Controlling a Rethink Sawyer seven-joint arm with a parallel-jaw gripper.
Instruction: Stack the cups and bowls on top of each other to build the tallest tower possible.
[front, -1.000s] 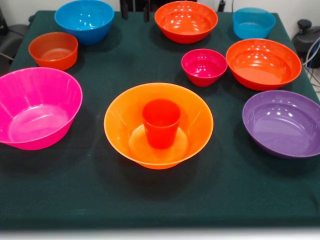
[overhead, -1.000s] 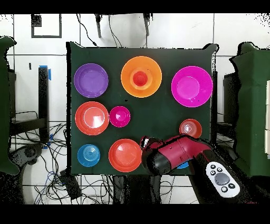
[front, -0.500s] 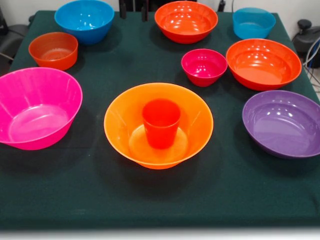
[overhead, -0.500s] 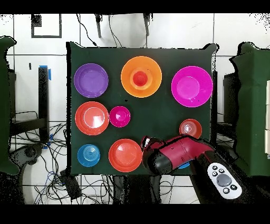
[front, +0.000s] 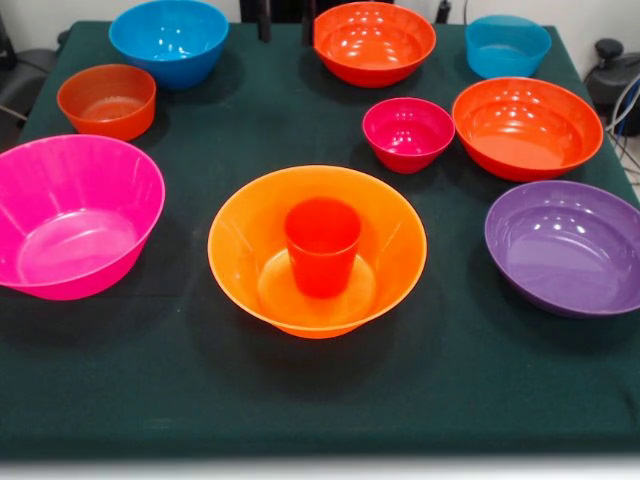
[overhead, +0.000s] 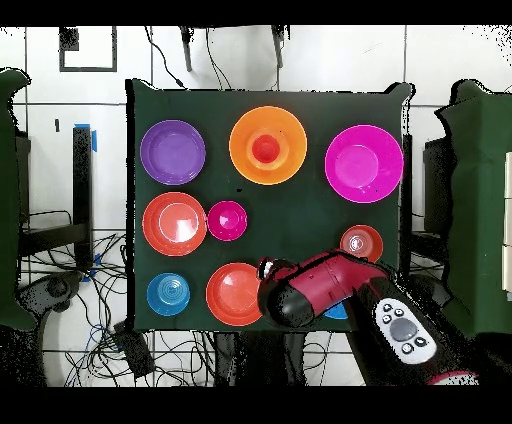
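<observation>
An orange-red cup (front: 322, 245) stands upright inside the large yellow-orange bowl (front: 240, 250) at the table's middle; in the overhead view this cup (overhead: 265, 149) and bowl (overhead: 243, 140) make the tower. My gripper (front: 286, 25) shows only as two dark fingertips (front: 265, 22) at the top edge, between the blue bowl (front: 168, 38) and an orange-red bowl (front: 372, 40). They stand apart and hold nothing, so the gripper is open. In the overhead view the red arm (overhead: 305, 290) hides the gripper.
Around the tower lie a large pink bowl (front: 75, 215), a purple bowl (front: 565, 245), a second orange-red bowl (front: 527, 125), a small magenta bowl (front: 408, 132), a small light-blue bowl (front: 507, 45) and a squat orange bowl (front: 106, 100).
The fingertips have shifted right along the top edge in the front view. In the overhead view the arm has swung left, closer to the orange-red bowl. No bowl or cup has moved.
</observation>
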